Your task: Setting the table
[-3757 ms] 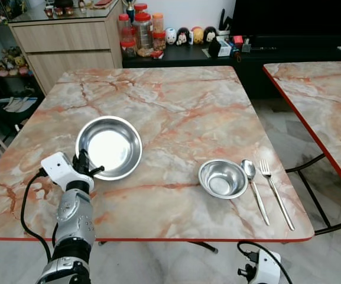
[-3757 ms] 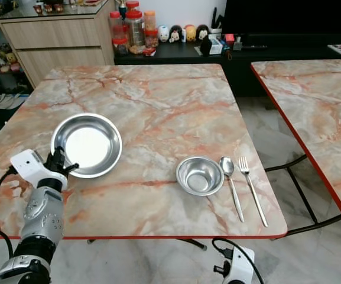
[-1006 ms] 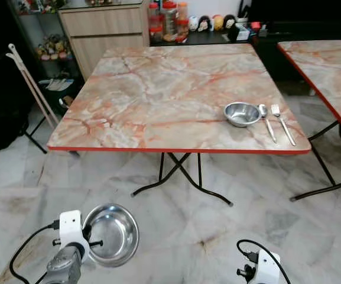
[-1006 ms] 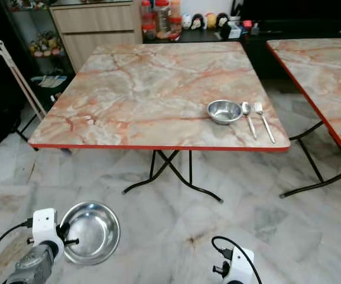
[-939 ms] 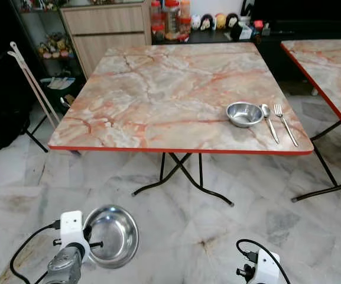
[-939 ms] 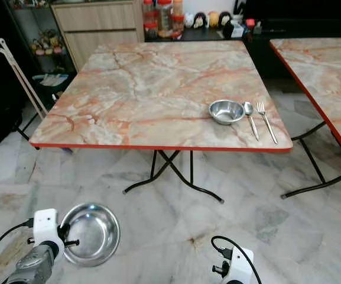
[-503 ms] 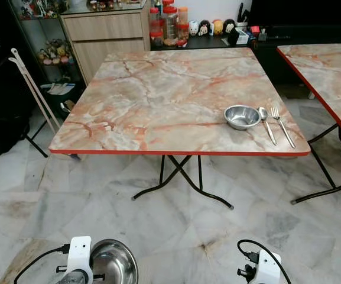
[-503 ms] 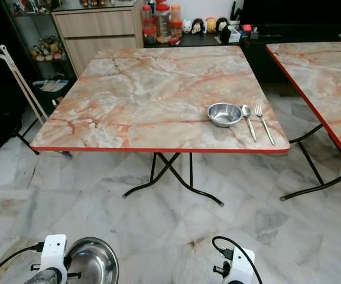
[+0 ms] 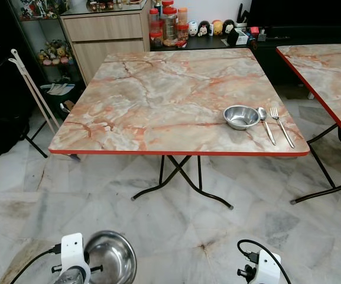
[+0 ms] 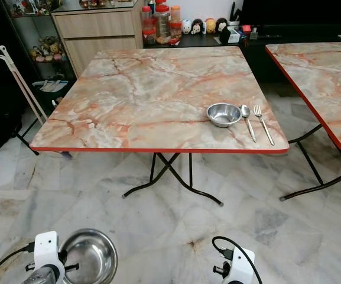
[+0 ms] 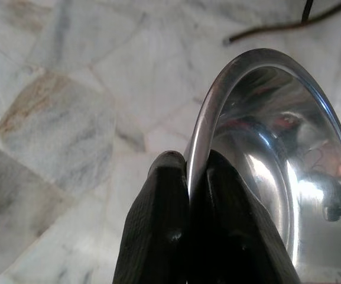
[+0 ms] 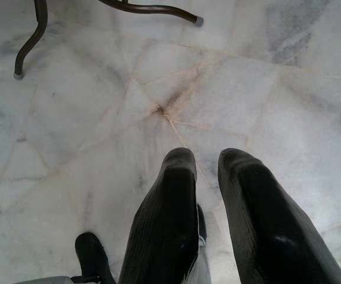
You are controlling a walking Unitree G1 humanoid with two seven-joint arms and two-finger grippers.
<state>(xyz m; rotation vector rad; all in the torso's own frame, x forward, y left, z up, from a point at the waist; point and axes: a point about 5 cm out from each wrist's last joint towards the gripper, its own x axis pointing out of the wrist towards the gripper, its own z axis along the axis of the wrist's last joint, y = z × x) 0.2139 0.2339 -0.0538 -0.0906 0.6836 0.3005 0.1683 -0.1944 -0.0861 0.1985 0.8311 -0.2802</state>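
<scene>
Left gripper (image 11: 189, 177) pinches plate (image 11: 259, 171) rim between fingers; thin grip, you risk dropping it. Right gripper (image 12: 208, 168) slightly parted, empty.

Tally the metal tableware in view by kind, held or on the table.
Plates: 1, the steel plate pinched by its rim in the left gripper, low over the floor.
Bowls: 1, the small bowl on the table.
Spoons: 1, the spoon beside it.
Forks: 1, the fork.
Total: 4
</scene>
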